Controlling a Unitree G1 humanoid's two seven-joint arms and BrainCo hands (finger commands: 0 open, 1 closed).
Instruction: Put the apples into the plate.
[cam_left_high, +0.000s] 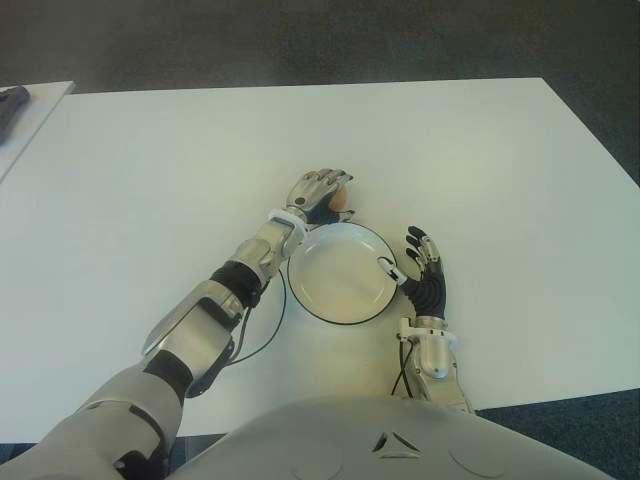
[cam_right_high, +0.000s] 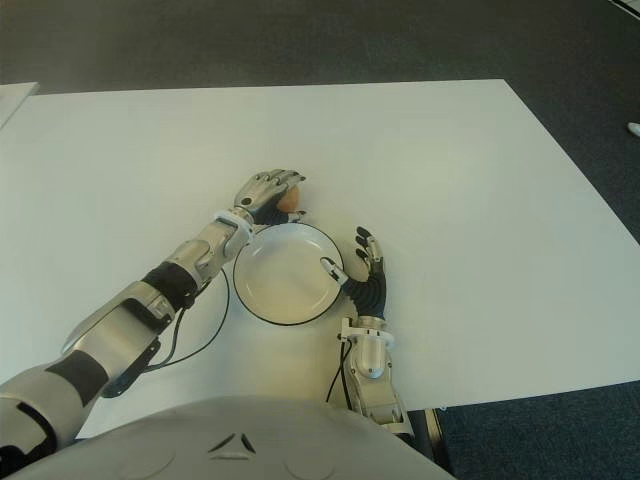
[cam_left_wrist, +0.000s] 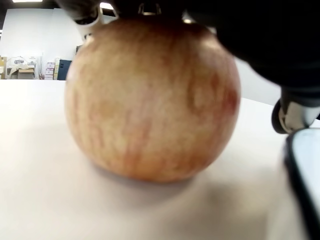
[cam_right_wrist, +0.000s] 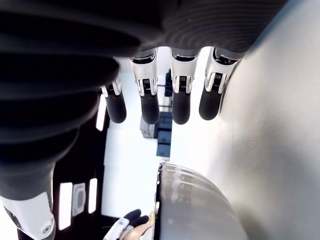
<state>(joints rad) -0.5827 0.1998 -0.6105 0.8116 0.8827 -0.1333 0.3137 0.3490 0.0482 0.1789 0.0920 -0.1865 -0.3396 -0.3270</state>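
Observation:
One reddish-yellow apple sits on the white table just beyond the far rim of the white, dark-edged plate. My left hand reaches over it from the near left, fingers curled around its top. In the left wrist view the apple fills the picture, its underside on the table with the plate's rim close beside it. My right hand is on the plate's right side, fingers spread and holding nothing, thumb at the rim. Nothing lies in the plate.
A black cable loops on the table beside my left forearm. A second table with a dark object stands at the far left. The table's near edge runs just behind my right wrist.

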